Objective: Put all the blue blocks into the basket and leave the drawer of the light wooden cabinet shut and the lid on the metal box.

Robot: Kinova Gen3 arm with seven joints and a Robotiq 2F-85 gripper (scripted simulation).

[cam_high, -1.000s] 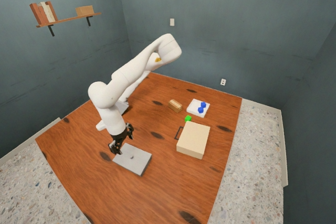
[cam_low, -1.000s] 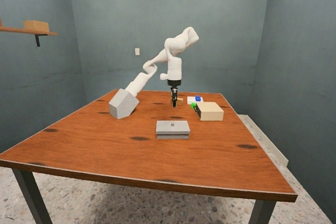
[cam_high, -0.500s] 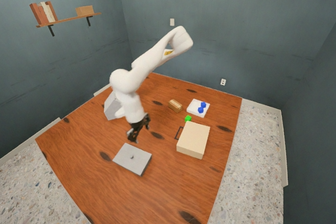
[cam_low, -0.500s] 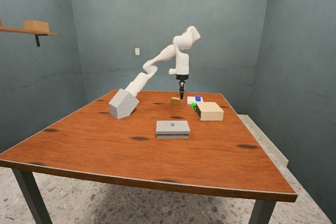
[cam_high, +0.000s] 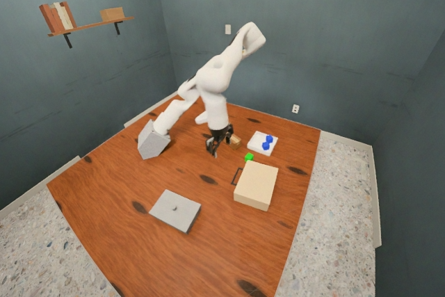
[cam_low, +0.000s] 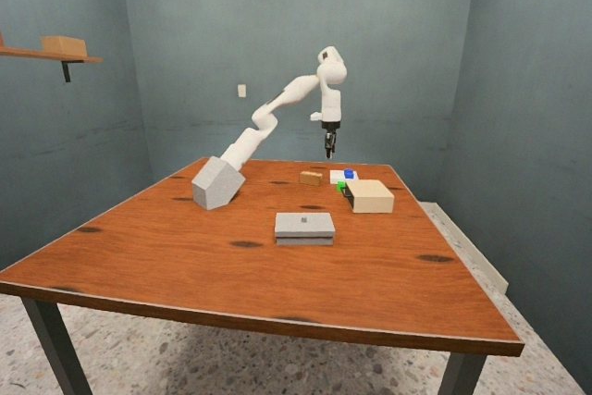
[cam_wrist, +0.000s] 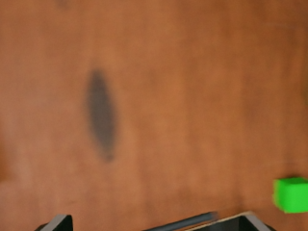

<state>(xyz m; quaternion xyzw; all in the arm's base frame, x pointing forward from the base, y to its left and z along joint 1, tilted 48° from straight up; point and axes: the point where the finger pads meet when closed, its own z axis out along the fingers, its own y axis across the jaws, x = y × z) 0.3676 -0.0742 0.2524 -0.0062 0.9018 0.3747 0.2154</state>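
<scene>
Blue blocks (cam_high: pixel 267 142): two in white basket (cam_high: pixel 259 148), beyond cabinet (cam_high: pixel 256 184). Tool (cam_high: pixel 217 141) wide open, empty, high over desk (cam_high: pixel 108 179) just off cabinet's handle (cam_high: pixel 236 176) side, likely for drawer. Green block (cam_high: pixel 248 157) beside cabinet, not wanted.

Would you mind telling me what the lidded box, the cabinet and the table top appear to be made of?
The box looks like matt, speckled grey metal, though the grainy finish could pass for stone. The cabinet looks like pale, smooth wood with a plain cream surface and a dark handle. The table top looks like reddish-brown wood, with streaky grain and dark oval knots.
</scene>
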